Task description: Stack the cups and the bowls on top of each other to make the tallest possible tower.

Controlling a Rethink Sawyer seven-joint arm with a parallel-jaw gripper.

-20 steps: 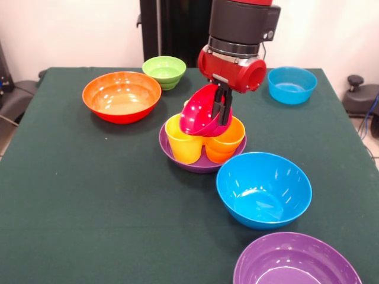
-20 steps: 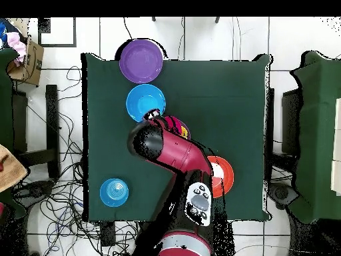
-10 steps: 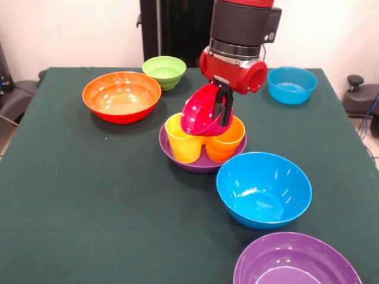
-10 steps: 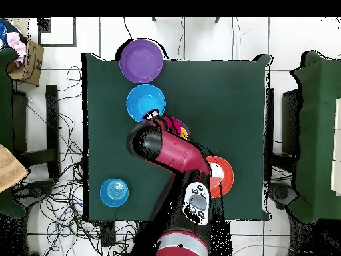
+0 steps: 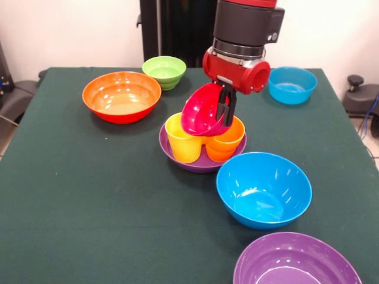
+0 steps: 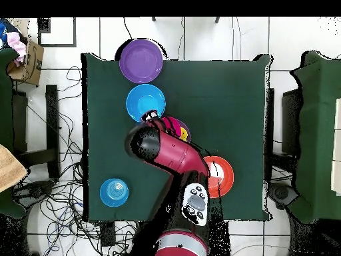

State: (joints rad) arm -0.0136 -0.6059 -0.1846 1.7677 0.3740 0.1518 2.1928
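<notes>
My gripper (image 5: 225, 110) is shut on the rim of a small red bowl (image 5: 201, 112), which hangs tilted with its opening facing left. Just beneath it, a yellow cup (image 5: 181, 139) and an orange cup (image 5: 226, 141) stand side by side inside a large purple bowl (image 5: 204, 165) at the table's middle. In the overhead view the arm (image 6: 166, 150) covers most of this group, and only a part of the red bowl (image 6: 174, 125) shows.
A large blue bowl (image 5: 263, 189) sits close to the front right of the purple one, and a second purple bowl (image 5: 296, 263) lies at the near edge. A large orange bowl (image 5: 121, 96), a small green bowl (image 5: 164, 71) and a small blue bowl (image 5: 292, 84) stand farther back.
The gripper has shifted slightly sideways with the red bowl, keeping it at the same height above the two cups. Nothing else has moved.
</notes>
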